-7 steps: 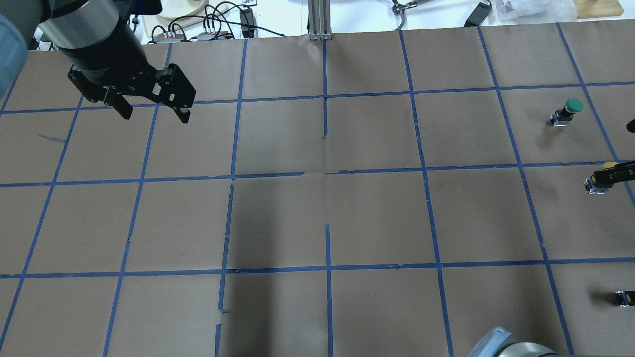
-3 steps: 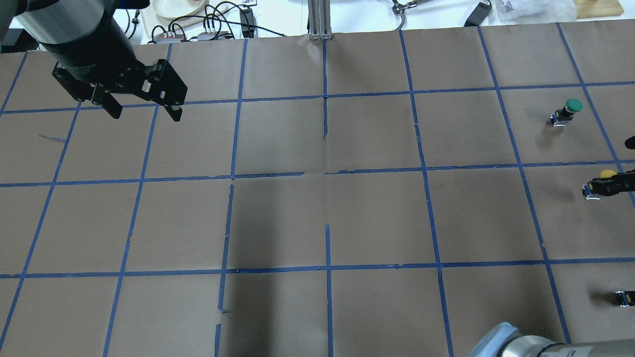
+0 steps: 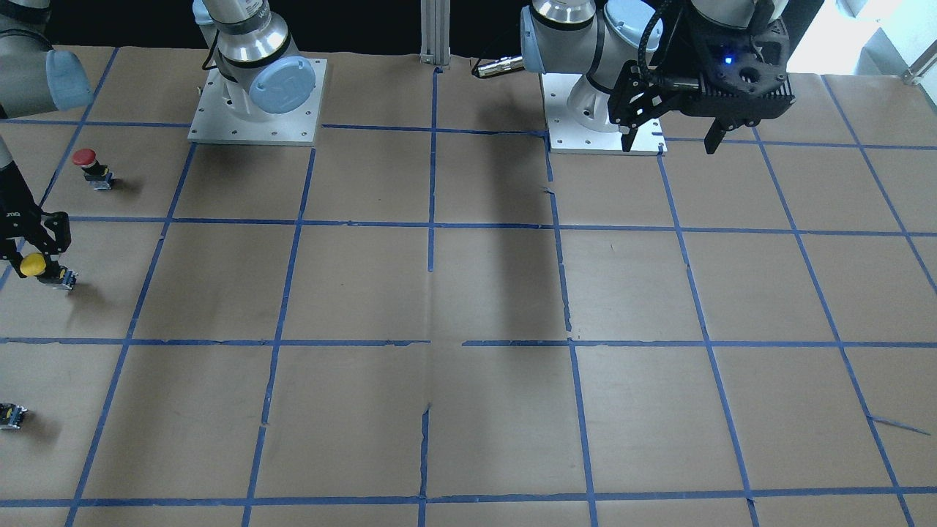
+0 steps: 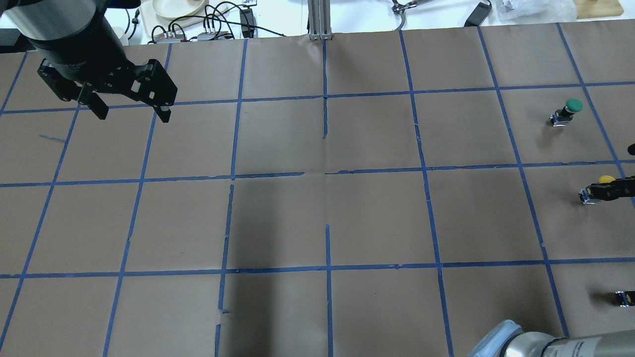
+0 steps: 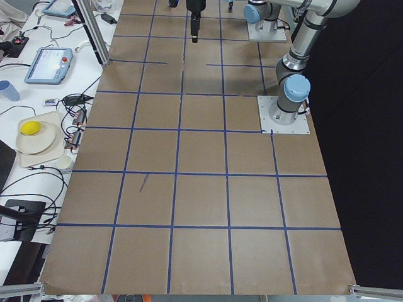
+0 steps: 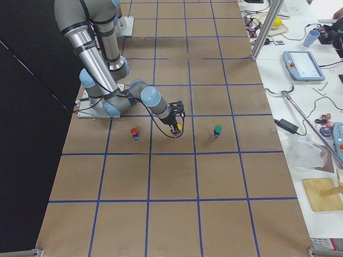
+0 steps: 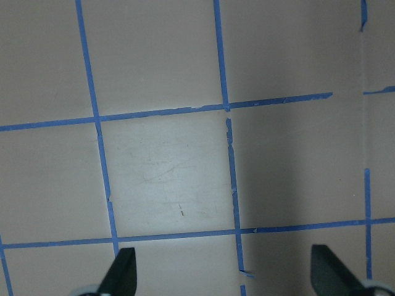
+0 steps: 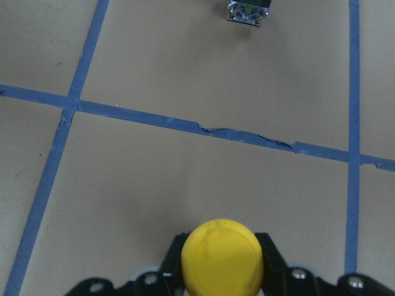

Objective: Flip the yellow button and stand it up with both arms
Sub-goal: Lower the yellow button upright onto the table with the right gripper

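The yellow button (image 3: 32,265) has a round yellow cap and a black-and-silver body. It is tilted at the table's far right end, with its body low over or on the paper. My right gripper (image 3: 36,249) is shut on it just under the cap. The right wrist view shows the cap (image 8: 222,253) between the two black fingers of the right gripper (image 8: 222,280). In the overhead view the button (image 4: 605,179) and the right gripper (image 4: 612,189) sit at the right edge. My left gripper (image 4: 131,111) hangs open and empty, high over the far left squares, and shows in the front-facing view (image 3: 670,139) too.
A red-capped button (image 3: 86,159) stands near the right arm's base side. A green-capped button (image 4: 570,108) stands on the far side of the yellow one. In the overhead view the red-capped button's body shows at the right edge. Brown paper with blue tape lines (image 4: 327,178) covers the table.
My left gripper has moved up and back towards the far left corner. My right gripper has shifted the yellow button slightly towards the robot and inwards.
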